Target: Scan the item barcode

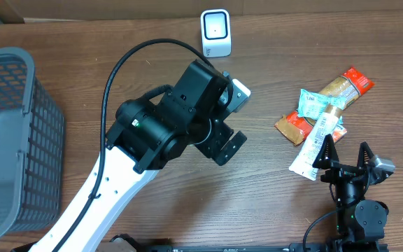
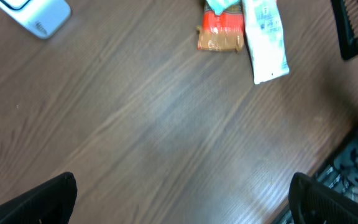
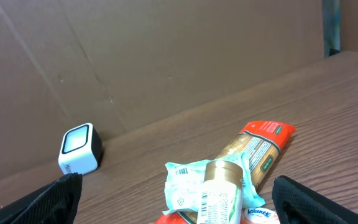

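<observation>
The scanner (image 1: 215, 33) is a small white box with a pale screen at the table's far edge; it also shows as scanner (image 2: 39, 15) and scanner (image 3: 79, 149). The items lie in a pile at the right: a white tube (image 1: 317, 143) with a gold cap, a teal tissue packet (image 1: 313, 105), a long orange-brown packet (image 1: 341, 87) and a red-brown packet (image 1: 292, 127). My left gripper (image 1: 238, 120) hovers open mid-table, left of the pile, holding nothing. My right gripper (image 1: 345, 155) stands open just in front of the pile, facing the tube (image 3: 219, 186) and teal packet (image 3: 188, 177).
A grey mesh basket (image 1: 12, 140) stands at the left edge. A brown cardboard wall (image 3: 166, 62) backs the table behind the scanner. The left arm's black cable (image 1: 128, 59) arcs over the table's middle. The table's front edge (image 2: 347, 134) runs near the right arm's base.
</observation>
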Robot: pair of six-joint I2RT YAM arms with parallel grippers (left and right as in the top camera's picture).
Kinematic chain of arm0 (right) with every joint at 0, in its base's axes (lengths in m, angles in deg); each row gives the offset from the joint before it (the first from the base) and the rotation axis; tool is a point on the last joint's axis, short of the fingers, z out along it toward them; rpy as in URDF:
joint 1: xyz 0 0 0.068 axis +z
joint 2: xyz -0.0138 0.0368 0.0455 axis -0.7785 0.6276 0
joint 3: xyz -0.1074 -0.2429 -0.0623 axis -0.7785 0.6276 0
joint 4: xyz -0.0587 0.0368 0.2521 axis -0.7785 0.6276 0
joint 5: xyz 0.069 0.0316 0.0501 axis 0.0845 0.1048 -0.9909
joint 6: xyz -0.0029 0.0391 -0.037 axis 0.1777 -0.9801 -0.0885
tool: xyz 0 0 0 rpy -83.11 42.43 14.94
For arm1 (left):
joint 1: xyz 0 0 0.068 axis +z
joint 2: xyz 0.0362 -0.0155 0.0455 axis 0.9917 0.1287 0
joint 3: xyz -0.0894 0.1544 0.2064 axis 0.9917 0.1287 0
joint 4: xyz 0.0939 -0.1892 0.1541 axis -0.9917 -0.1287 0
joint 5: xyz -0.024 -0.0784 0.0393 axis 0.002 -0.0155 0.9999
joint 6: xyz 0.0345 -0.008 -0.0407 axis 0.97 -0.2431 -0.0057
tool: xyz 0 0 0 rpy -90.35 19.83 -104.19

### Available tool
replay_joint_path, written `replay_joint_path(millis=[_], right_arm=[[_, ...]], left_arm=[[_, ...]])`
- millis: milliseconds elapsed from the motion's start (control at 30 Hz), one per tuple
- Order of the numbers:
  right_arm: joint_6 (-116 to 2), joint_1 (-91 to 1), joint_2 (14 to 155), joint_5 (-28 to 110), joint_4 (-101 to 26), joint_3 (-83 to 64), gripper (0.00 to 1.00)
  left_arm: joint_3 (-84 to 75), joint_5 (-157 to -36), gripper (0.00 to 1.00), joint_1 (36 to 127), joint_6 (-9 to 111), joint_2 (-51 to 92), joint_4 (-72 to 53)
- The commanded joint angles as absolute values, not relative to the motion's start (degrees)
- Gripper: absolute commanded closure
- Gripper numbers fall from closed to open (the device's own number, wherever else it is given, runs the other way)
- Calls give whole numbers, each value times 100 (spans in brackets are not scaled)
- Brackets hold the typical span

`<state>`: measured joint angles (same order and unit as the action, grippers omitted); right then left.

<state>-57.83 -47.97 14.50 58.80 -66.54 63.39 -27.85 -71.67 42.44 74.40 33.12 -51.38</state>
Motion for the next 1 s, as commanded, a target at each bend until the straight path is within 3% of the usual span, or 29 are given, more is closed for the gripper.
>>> replay_joint_path(millis=[0, 500, 967], right_arm=[[-5794, -4744, 1382, 5935, -6682, 6401, 0], [-5794, -4744, 1382, 5935, -6682, 6401, 0], [-5794, -4744, 1382, 5935, -6682, 6401, 0]], left_arm=[[-2602, -7088, 0, 4207, 7510, 3249, -4821], [-1227, -6560, 0, 4214, 7514, 2930, -2576], [1715, -5884, 0, 4699, 7875, 1787, 1994]])
